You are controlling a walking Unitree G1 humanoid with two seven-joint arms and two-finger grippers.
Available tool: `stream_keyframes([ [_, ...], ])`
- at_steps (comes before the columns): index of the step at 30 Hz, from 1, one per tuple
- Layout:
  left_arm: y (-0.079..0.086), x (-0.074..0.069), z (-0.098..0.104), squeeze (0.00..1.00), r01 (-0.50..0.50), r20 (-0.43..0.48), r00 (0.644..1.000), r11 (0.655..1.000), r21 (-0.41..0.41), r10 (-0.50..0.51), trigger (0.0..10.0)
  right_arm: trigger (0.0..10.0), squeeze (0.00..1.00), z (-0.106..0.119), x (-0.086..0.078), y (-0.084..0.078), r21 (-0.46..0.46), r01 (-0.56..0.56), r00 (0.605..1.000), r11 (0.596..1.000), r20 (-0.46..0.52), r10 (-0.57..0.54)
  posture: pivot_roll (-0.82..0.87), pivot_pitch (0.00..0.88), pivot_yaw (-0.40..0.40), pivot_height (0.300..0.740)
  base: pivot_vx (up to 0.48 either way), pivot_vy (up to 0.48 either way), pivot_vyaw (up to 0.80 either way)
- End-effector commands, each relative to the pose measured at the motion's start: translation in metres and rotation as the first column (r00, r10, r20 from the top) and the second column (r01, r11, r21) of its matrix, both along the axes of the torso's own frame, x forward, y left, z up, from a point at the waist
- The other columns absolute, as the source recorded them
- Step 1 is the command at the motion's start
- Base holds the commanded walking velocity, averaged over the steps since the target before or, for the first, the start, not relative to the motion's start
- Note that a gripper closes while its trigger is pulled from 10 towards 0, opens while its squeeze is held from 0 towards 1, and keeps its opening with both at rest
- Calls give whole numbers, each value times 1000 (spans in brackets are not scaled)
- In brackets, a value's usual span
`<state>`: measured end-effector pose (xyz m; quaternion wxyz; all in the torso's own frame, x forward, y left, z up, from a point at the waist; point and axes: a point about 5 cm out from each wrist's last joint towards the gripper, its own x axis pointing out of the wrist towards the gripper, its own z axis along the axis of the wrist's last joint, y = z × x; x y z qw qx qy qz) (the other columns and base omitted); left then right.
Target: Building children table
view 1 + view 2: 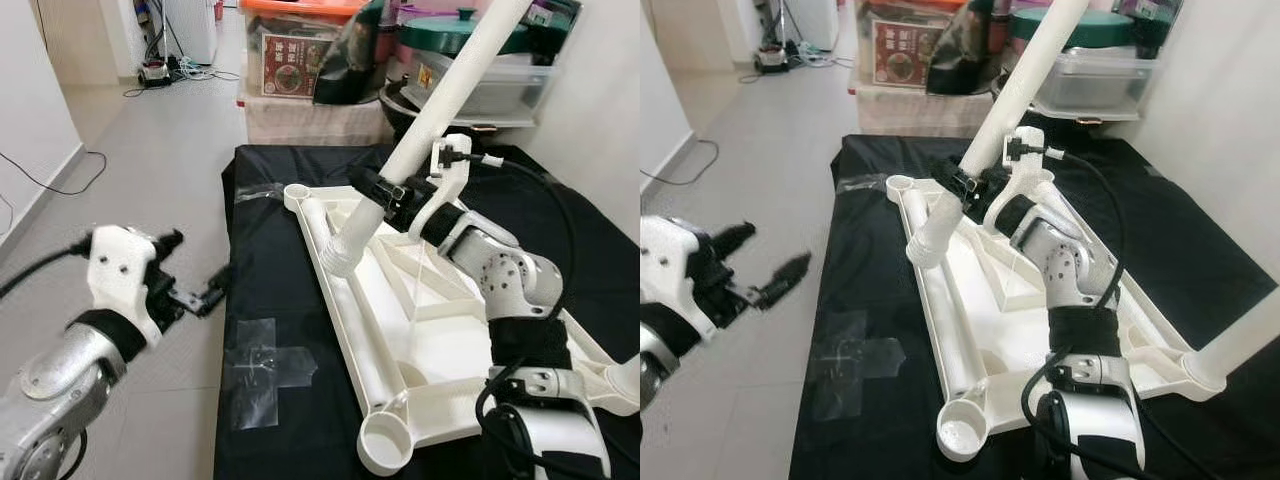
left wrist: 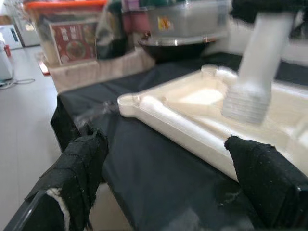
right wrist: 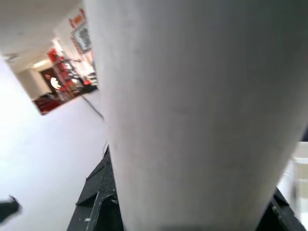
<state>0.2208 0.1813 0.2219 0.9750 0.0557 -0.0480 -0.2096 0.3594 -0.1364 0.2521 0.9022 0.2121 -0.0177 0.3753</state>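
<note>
- The tabletop (image 1: 440, 350) is white plastic and lies upside down on a black cloth (image 1: 280, 300), its ribbed underside facing up.
- Round sockets sit at its corners: one (image 1: 297, 192) at the far corner, one (image 1: 386, 440) at the near corner.
- The right gripper (image 1: 385, 190) is clamped on a white leg (image 1: 440, 105), with black fingers on either side of the tube near its lower part.
- The leg is tilted, its upper end leaning away to the robot's right; its ribbed threaded end (image 1: 345, 250) hangs just above the long rail of the tabletop, between the two sockets (whether it touches the rail cannot be told).
- In the right wrist view the leg (image 3: 192, 115) is a broad white tube close to the camera.
- Another leg (image 1: 1250, 340) stands in a socket at the tabletop's right corner.
- The left gripper (image 1: 195, 270) hovers over the floor (image 1: 160, 150), just left of the cloth's edge, its fingers spread apart and holding nothing.
- In the left wrist view its two padded fingertips (image 2: 82, 163) frame the tabletop's edge and the threaded end (image 2: 248, 103).
- A patch of clear tape (image 1: 262, 370) is stuck to the cloth near the left edge.
- Storage boxes (image 1: 310, 70) and a green lidded pot (image 1: 450, 30) stand beyond the cloth.
</note>
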Motion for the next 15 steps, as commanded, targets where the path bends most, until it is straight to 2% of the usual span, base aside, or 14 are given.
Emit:
stream_keyframes([
  [1, -1, -3, -7, 0, -21, -25, 999, 998, 54, 22, 10000, 0, 0, 1, -3, 11, 22, -45, 999, 999, 20, 45, 110, 0, -59, 740, 0, 0, 0],
  [4, 1, -5, -17, 0, -53, -56, 997, 995, 91, 58, 10000, 0, 0, 4, -3, 19, 49, -51, 998, 997, 33, 49, 131, 0, -81, 740, 0, 0, 0],
  [11, 6, -11, -31, 0, -83, -98, 990, 984, 159, 99, 10000, 0, 0, 8, -4, 28, 52, -71, 997, 996, 46, 69, 132, 0, -95, 740, 0, 0, 0],
  [12, 12, -17, -40, 0, -78, -128, 986, 975, 209, 106, 10000, 0, 0, 9, -6, 29, 35, -89, 995, 995, 58, 87, 131, 0, -96, 740, 0, 0, 0],
  [15, 20, -22, -42, 0, -102, -140, 981, 970, 222, 135, 10000, 0, 0, 11, -5, 25, 36, -80, 995, 996, 64, 78, 134, 0, -95, 740, 0, 0, 0],
])
